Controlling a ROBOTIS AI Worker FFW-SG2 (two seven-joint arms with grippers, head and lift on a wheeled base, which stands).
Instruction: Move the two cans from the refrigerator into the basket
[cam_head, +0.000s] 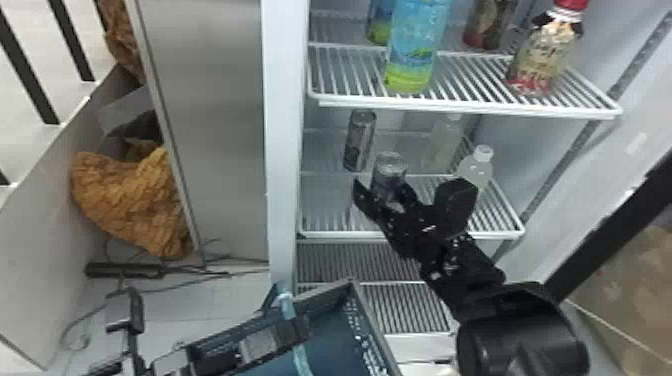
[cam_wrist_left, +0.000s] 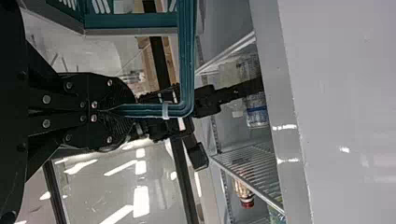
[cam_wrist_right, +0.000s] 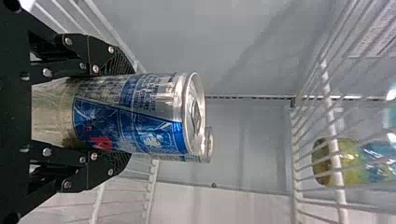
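Observation:
In the head view, my right gripper (cam_head: 382, 192) reaches over the middle refrigerator shelf with its fingers around the nearer can (cam_head: 390, 170). The farther can (cam_head: 360, 141) stands upright behind it, to the left. In the right wrist view, my right gripper (cam_wrist_right: 123, 113) is shut on the silver and blue can (cam_wrist_right: 149, 116); the other can's rim (cam_wrist_right: 209, 144) peeks out behind. My left gripper (cam_head: 300, 327) is low at the basket (cam_head: 372, 330), just outside the refrigerator. In the left wrist view, my left gripper (cam_wrist_left: 112, 111) is shut on the teal basket handle (cam_wrist_left: 187, 60).
Two pale bottles, one of them at the right (cam_head: 477, 167), stand right of the cans. The upper wire shelf (cam_head: 465, 105) holds several bottles above my right gripper. A white refrigerator frame (cam_head: 285, 150) runs along the left side of the opening.

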